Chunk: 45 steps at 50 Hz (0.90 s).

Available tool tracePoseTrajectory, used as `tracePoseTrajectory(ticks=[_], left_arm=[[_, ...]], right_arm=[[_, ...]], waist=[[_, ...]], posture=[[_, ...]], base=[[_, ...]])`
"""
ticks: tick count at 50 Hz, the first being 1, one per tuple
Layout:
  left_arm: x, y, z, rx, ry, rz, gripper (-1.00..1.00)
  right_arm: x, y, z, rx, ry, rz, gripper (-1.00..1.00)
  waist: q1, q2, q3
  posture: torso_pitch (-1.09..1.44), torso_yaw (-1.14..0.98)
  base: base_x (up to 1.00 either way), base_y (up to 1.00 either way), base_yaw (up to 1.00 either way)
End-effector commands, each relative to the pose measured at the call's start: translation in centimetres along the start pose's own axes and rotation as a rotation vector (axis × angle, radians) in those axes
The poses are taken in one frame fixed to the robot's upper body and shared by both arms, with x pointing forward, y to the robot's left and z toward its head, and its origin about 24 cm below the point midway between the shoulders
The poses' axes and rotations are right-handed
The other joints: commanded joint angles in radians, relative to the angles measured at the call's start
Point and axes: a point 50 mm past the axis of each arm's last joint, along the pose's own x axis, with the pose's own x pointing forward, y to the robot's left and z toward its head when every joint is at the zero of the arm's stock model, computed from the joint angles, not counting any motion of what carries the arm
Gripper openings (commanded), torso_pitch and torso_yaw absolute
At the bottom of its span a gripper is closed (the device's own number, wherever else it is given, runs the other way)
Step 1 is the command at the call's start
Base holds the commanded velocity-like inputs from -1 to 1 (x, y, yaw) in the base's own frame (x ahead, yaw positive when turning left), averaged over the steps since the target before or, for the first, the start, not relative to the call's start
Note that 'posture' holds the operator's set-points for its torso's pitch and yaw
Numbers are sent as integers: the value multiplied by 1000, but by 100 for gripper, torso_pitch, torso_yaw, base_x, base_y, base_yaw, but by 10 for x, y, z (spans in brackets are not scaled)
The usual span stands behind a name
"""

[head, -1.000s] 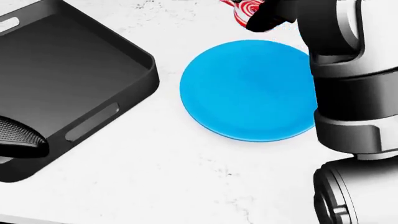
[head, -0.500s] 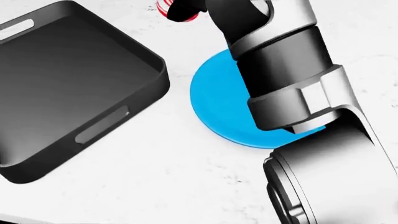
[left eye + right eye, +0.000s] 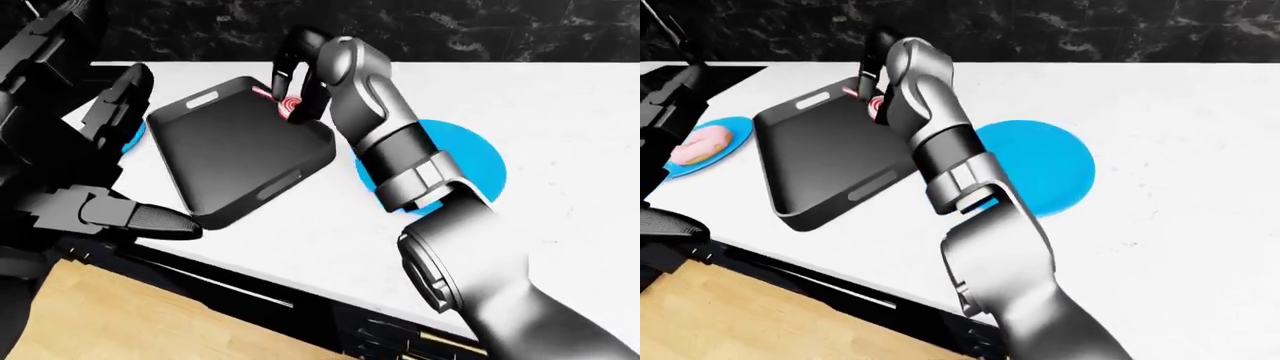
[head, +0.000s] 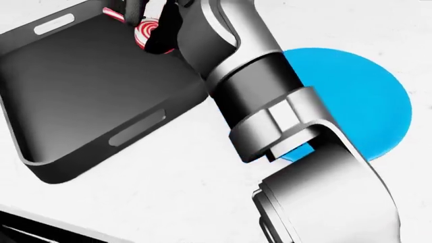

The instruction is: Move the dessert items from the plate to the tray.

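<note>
Right hand [image 3: 297, 82] carried lollipop [image 4: 145, 31] from plate [image 4: 364, 96] over tray [image 4: 81, 96].

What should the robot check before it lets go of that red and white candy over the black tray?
1. Candy held: right hand has its fingers round the lollipop. Ok.
2. Candy over the tray: it sits above the top-right corner, near the rim. Ok, but close to the edge.
3. Candy touching the tray floor: cannot tell.
4. Landing spot free: the tray interior looks bare. Ok.
5. Left hand out of the way: open, left of the tray. Ok.
6. Blue plate emptied: visible part is bare, the arm hides the rest. Cannot tell.
</note>
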Motion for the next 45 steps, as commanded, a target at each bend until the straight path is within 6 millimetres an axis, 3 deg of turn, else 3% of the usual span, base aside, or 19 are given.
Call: tracePoseTrajectory(ticks=[1,9,12,17,24,29,32,35,45], left_arm=[[-1,4,10,17,-62,24,100],[-2,4,12,15,-65,23,100],[-2,4,13,17,-66,24,100],[-2,6,11,20,-64,28,100],[-2,8,12,19,-66,34,100],[-2,7,13,32,-76,30,100],[-4,6,19,28,-103,20,100],[-3,4,22,33,-107,6,100],[6,-9,23,60,-94,-41,100]], right_arm=[[-8,-19,20,-17,-82,-94,-58],[-4,-12,17,-6,-79,-102,-51],[-2,-8,15,-7,-70,-95,-30],[0,-4,9,-18,-48,-83,25],[0,-1,10,-31,-42,-59,73],[-6,-16,15,-41,-49,-76,76],[-14,-30,20,-50,-60,-85,100],[-25,-43,21,-66,-62,-84,100],[-69,-77,-9,-41,-63,-125,100]], waist=[[7,5,-29],[72,9,-40],[93,10,-45],[123,13,-51],[148,13,-57],[160,12,-59],[166,8,-59],[169,3,-57],[170,-22,-57]], posture=[[0,33],[0,37],[0,38],[0,39],[0,39],[0,39],[0,39],[0,38],[0,33]], base=[[0,0,0],[0,0,0],[0,0,0],[0,0,0],[0,0,0],[0,0,0],[0,0,0],[0,0,0],[0,0,0]])
